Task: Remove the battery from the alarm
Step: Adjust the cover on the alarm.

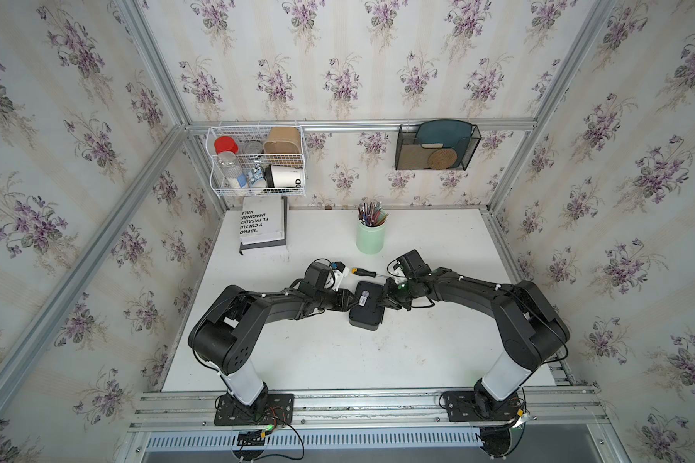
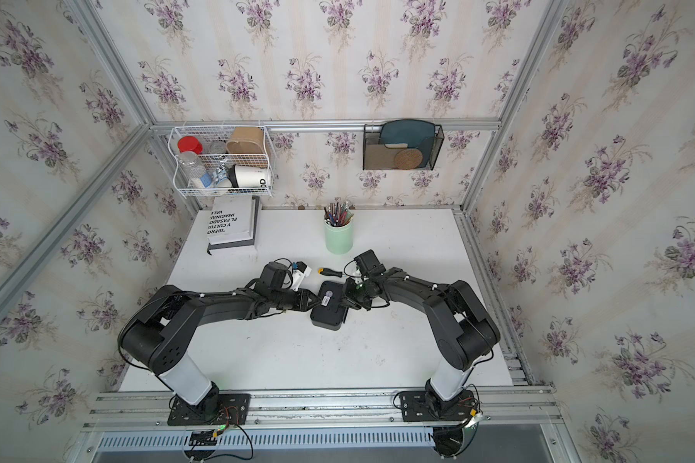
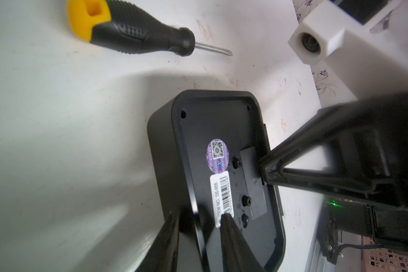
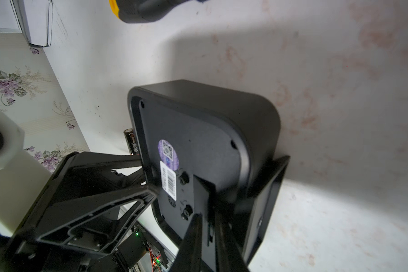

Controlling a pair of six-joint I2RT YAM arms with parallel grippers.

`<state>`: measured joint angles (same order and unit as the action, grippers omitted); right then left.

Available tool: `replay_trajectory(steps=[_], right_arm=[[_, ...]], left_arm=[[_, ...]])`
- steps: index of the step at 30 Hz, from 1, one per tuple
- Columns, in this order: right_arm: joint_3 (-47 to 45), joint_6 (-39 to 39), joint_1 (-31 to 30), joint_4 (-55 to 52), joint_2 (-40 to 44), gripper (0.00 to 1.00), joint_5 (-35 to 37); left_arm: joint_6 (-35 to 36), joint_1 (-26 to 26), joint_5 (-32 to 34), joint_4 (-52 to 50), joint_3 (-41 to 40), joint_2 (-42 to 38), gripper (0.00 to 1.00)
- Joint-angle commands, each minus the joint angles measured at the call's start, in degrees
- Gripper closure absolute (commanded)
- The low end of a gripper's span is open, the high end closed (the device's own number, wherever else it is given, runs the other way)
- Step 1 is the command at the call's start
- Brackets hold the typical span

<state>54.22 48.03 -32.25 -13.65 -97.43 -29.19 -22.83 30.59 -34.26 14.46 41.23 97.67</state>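
Risk of knocking battery (image 4: pixel 130 141), apparently out on worktop (image 4: pixel 316 70), left of centre, touching or just beside alarm (image 4: pixel 198 122) and half hidden behind its wall. Left hand (image 3: pixel 198 215) clamped on alarm's rim, lower middle. Right hand (image 4: pixel 207 221) narrow about cover piece (image 3: pixel 253 195); whether gripping, cannot tell. Could let cover piece slip, or roll battery away if alarm shifts.

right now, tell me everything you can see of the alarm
The alarm is a rounded-rectangle black plastic box lying back up on the white table, its face hidden. The recessed back carries a round purple code sticker, a white barcode label, small knobs and a flat cover panel. The left gripper straddles one rim; the right gripper meets the cover panel at the opposite edge.
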Motion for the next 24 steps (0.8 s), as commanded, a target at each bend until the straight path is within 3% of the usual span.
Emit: replay_trajectory(steps=[1,15,24], right_arm=[[0.3,0.0,-0.1,-0.5,0.7,0.79,1.1],[5.0,-2.1,-1.0,-8.9,1.9,0.72,7.0],[5.1,-0.6,-3.9,-3.8,-1.2,0.73,5.6]], left_arm=[[0.6,0.1,-0.4,0.8,0.4,0.1,0.66],[0.6,0.1,1.0,-0.1,0.4,-0.4,0.66],[0.6,0.1,1.8,-0.5,0.5,-0.5,0.66]])
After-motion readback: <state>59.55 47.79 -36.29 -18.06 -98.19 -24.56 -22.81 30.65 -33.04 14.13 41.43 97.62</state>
